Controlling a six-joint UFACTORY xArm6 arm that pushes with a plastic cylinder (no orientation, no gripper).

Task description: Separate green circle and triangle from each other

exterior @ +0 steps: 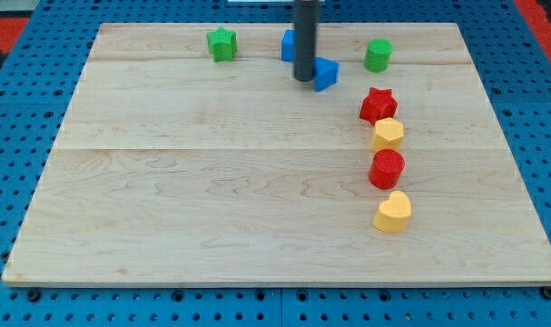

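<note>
Just my tip (pixel 305 80) beside blue triangle (pixel 326 74)

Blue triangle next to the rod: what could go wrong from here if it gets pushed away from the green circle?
My tip sits at the left edge of the blue triangle, so a push rightward would likely drive it toward the green circle, not away. The other blue block behind the rod could get dragged along. A push down-right risks hitting the red star.

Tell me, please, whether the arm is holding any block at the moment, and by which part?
Nothing is held. My tip merely rests against the left side of the blue triangle.
</note>
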